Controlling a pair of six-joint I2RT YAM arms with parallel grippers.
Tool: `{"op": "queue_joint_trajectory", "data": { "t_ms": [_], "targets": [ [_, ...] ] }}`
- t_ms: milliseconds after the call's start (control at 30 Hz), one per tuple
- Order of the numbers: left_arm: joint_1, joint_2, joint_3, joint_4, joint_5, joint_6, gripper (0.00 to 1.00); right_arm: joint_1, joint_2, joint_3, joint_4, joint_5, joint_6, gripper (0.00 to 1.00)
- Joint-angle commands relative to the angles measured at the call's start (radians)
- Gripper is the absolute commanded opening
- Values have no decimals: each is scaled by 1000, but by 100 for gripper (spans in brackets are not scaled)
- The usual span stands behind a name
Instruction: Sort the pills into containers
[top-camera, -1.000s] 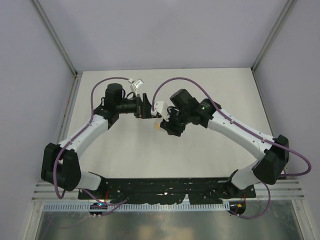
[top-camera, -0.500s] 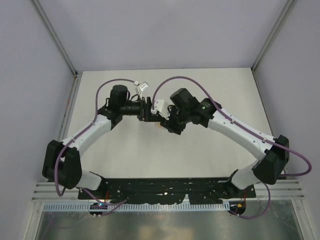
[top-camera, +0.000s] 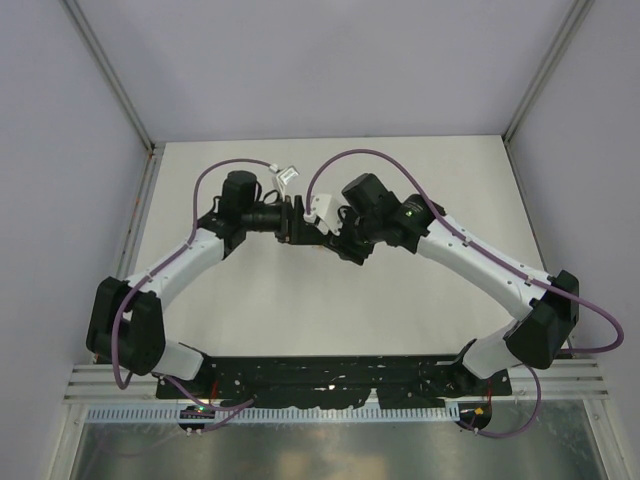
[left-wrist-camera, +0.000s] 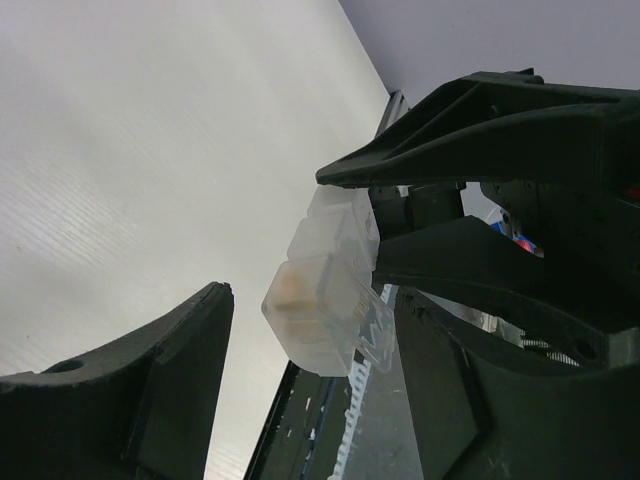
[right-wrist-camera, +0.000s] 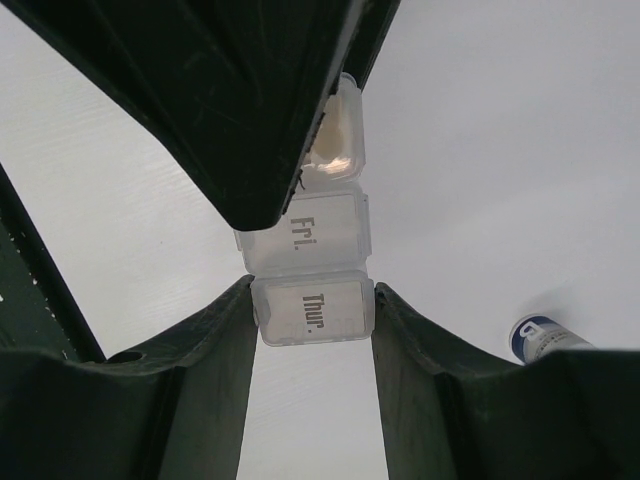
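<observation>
One clear pill organizer (right-wrist-camera: 310, 270) and one bottle (right-wrist-camera: 545, 338).

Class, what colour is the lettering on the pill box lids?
Grey, printed on the translucent pill box; right wrist view shows it best.

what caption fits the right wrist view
Right gripper clamps a pill organizer at its Thur. cell, small bottle beyond.

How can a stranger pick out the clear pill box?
Look at the middle of the white table, where the two arms meet. The right tool is shut on the pill box, a clear strip of cells. Unlike the small bottle nearby, it bears the labels Fri. and Thur.
</observation>
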Motion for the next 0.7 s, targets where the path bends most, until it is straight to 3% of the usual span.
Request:
{"op": "queue_joint_trajectory", "data": {
  "t_ms": [0,667],
  "targets": [
    [-8,8,-4,2,31,16,69,-5,-6,50,39,23,23,19],
    [-11,31,1,17,34,5,50,-11,-6,51,36,16,28,19]
  ]
}}
